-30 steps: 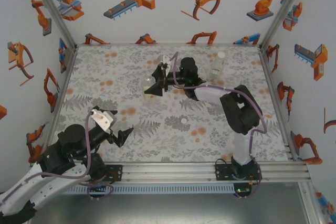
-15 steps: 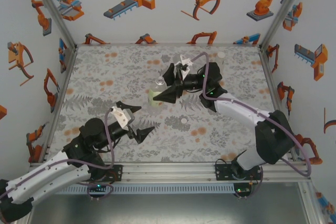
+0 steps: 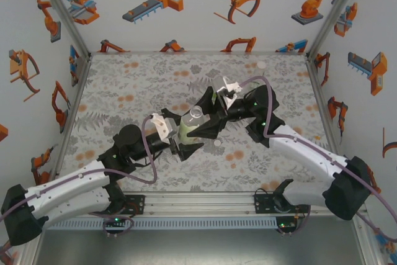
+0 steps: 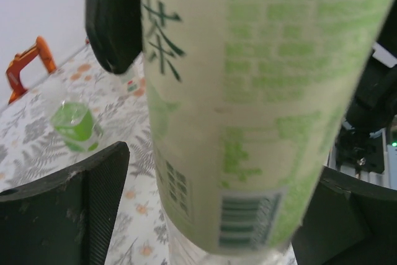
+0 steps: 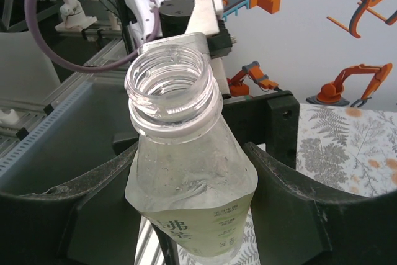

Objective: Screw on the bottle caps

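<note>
Squarely within right gripper (image 5: pixel 193 210); uncapped bottle (image 5: pixel 183 153)

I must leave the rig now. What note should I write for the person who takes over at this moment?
Right hand: shut on the green-labelled bottle; its neck is open, no cap on it.
Left hand: open, fingers on either side of the bottle's lower part.
Caps: one white cap on the mat near the hands, another cap at the far edge.
Done: bottle picked up.
Left: screw a cap onto it.

clear glossy plastic bottle (image 5: pixel 186 178), ribbed matt fingers (image 4: pixel 93 209)
</note>
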You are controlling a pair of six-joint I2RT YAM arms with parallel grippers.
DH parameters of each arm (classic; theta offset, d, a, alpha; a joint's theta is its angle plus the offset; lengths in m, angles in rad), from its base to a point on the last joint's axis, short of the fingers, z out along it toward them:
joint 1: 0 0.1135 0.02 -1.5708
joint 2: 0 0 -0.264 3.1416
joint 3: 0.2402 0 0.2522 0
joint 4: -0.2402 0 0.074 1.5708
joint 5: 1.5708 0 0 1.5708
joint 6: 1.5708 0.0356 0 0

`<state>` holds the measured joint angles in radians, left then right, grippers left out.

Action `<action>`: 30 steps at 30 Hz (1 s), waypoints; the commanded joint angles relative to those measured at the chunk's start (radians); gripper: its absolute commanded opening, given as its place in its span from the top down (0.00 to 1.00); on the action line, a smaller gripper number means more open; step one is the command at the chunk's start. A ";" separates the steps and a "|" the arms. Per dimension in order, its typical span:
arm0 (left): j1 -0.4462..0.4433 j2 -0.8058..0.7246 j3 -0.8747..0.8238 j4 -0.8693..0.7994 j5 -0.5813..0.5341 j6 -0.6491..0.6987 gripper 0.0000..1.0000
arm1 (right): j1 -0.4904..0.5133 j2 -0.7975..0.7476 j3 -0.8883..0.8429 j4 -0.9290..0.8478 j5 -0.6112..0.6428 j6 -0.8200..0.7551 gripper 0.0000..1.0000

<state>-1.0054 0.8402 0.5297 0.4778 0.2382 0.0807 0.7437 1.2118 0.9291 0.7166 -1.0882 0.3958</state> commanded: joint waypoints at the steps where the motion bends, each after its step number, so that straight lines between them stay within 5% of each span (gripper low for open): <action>1: 0.005 0.032 0.036 0.159 0.099 -0.041 0.19 | 0.021 -0.061 0.007 -0.188 0.049 -0.125 0.73; 5: 0.004 0.066 0.055 0.171 0.142 -0.043 0.29 | 0.043 -0.106 0.036 -0.399 0.123 -0.262 0.73; 15: 0.004 0.064 0.046 0.168 0.149 -0.036 0.53 | 0.046 -0.154 0.020 -0.453 0.194 -0.274 0.73; 22: 0.004 0.020 0.059 -0.014 0.092 0.007 0.57 | 0.046 -0.216 0.056 -0.611 0.351 -0.312 0.33; 30: 0.005 -0.057 0.085 -0.317 -0.128 0.042 0.58 | 0.046 -0.310 0.077 -0.826 0.549 -0.389 0.22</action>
<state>-1.0054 0.8104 0.5873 0.2897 0.2184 0.0959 0.7906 0.9283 0.9646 -0.0101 -0.6567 0.0425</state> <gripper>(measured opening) 0.565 0.779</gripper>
